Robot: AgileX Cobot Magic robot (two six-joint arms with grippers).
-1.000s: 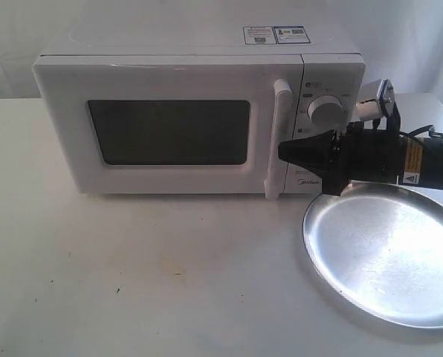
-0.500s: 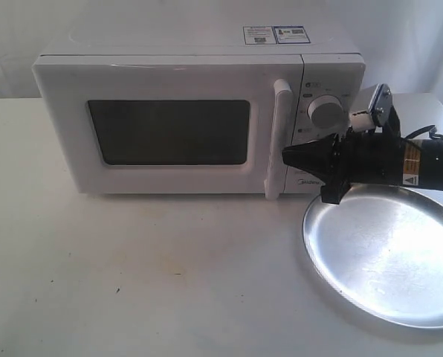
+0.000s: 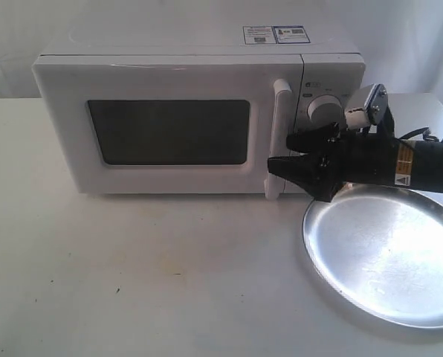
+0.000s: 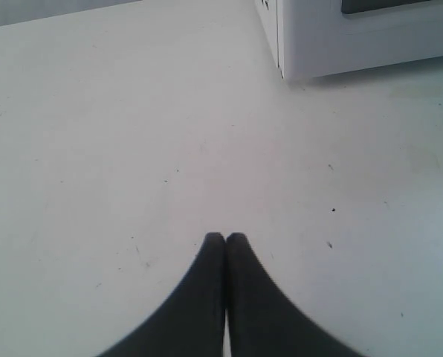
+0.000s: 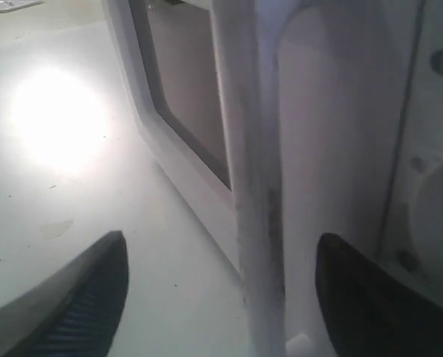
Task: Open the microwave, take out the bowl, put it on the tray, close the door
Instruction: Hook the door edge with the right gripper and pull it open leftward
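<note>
Microwave [image 3: 192, 111] stands along the far edge of the tabletop [image 3: 132, 282], its door [image 3: 65, 141] shut flush, dark window facing forward. The right hand [image 3: 279, 153] reaches in from the right edge with its fingers spread, one on each side of the vertical bar handle [image 3: 279, 119], with a gap showing on both sides. Just beside the oven, toward the right edge, lies the tray [image 3: 385, 260]. The left hand [image 4: 225, 238], fingers pressed together and holding nothing, hovers over bare tabletop near a lower corner of the microwave.
</note>
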